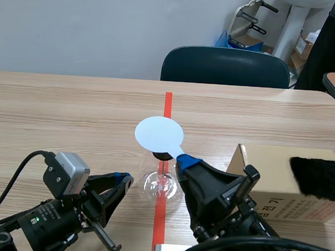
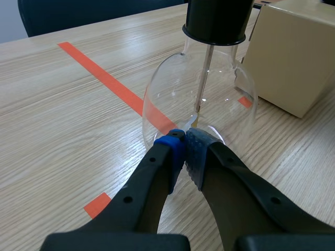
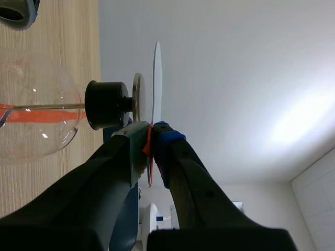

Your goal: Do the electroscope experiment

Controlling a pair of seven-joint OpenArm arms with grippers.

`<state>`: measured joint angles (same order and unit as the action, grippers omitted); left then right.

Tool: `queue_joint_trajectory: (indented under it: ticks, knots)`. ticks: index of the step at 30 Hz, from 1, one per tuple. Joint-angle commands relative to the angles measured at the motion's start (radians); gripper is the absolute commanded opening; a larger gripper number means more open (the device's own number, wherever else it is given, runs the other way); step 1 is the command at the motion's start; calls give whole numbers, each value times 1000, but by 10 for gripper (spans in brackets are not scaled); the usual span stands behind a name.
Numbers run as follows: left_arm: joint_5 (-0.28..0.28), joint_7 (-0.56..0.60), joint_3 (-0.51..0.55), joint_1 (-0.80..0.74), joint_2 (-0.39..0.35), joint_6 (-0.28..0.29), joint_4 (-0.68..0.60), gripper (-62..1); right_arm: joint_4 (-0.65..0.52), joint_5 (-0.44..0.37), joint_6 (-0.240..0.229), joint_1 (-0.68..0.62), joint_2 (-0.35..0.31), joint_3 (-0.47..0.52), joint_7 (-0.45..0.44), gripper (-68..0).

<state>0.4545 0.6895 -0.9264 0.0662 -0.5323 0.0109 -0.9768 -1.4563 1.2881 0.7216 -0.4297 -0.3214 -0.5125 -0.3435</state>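
The electroscope is a clear glass flask (image 1: pixel 161 186) with a black stopper (image 1: pixel 163 155), standing on the orange tape line. A rod (image 2: pixel 204 78) hangs inside the flask (image 2: pixel 199 99) from the stopper (image 2: pixel 217 21). My right gripper (image 1: pixel 187 160) is shut on the narrow handle of a thin white disc (image 1: pixel 159 134), held flat over the stopper. Seen by the right wrist, the disc (image 3: pixel 156 78) sits a narrow gap from the electroscope's metal plate (image 3: pixel 137 97), clamped in the gripper (image 3: pixel 151 138). My left gripper (image 2: pixel 184 149) is shut on nothing, its tips at the flask's base.
A cardboard box (image 1: pixel 277 182) with a black furry cloth (image 1: pixel 317 178) on it stands right of the flask, close to my right arm. A dark chair (image 1: pixel 225 66) is behind the table's far edge.
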Motion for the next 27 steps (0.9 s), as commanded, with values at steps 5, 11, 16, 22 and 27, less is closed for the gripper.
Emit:
queue_joint_trajectory:
  ticks: [5, 11, 16, 22, 27]
  knots:
    - [6, 16, 6, -2, 0, 1, -17, -573, -12, -1, 19, 17, 0, 3, -3, -658]
    - [6, 16, 6, -2, 0, 1, -17, -573, -12, -1, 19, 17, 0, 3, 55, -658]
    - [6, 16, 6, -2, 0, 1, -17, -573, -12, -1, 19, 17, 0, 3, 170, -658]
    - [6, 16, 6, -2, 0, 1, -17, -573, -12, 0, 19, 17, 0, 3, 346, -658]
    - [6, 16, 6, -2, 0, 1, -17, -573, -12, 0, 19, 17, 0, 3, 479, -658]
